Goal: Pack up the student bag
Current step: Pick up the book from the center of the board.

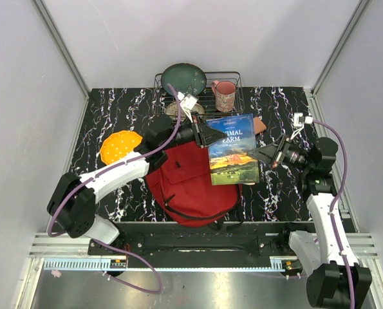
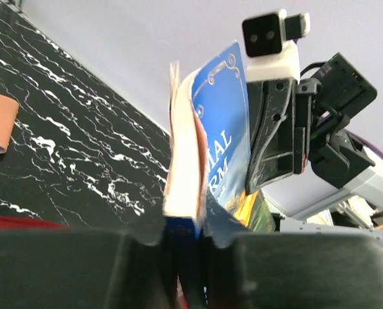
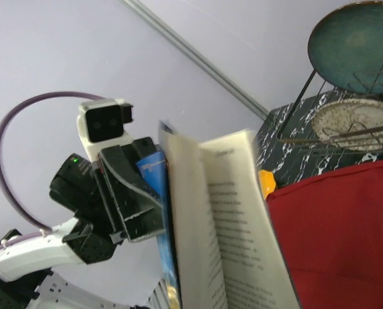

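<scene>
Student bag [image 1: 185,187], red and rounded, is lying flat on the black marbled table [image 1: 281,187] at centre, just ahead of the arm bases, as I am watching from the remote station. A blue paperback [image 1: 233,151] is hanging over its far right corner, titled "Animal Farm" as far as the cover shows. The left gripper [image 1: 207,134] is pinching the book's left edge, and in the left wrist view the pages are sitting clamped between its dark fingers [image 2: 114,270]. The right gripper [image 1: 263,154] is meeting the book's right edge. I cannot tell whether it is gripping or only touching. In the right wrist view the book is fanning open, with printed pages showing. An orange disc [image 1: 120,147] is lying on the table to the left, apart from the bag. At the back, a wire rack [image 1: 223,73] is holding a green plate [image 1: 183,78] and a pink mug [image 1: 224,95].
</scene>
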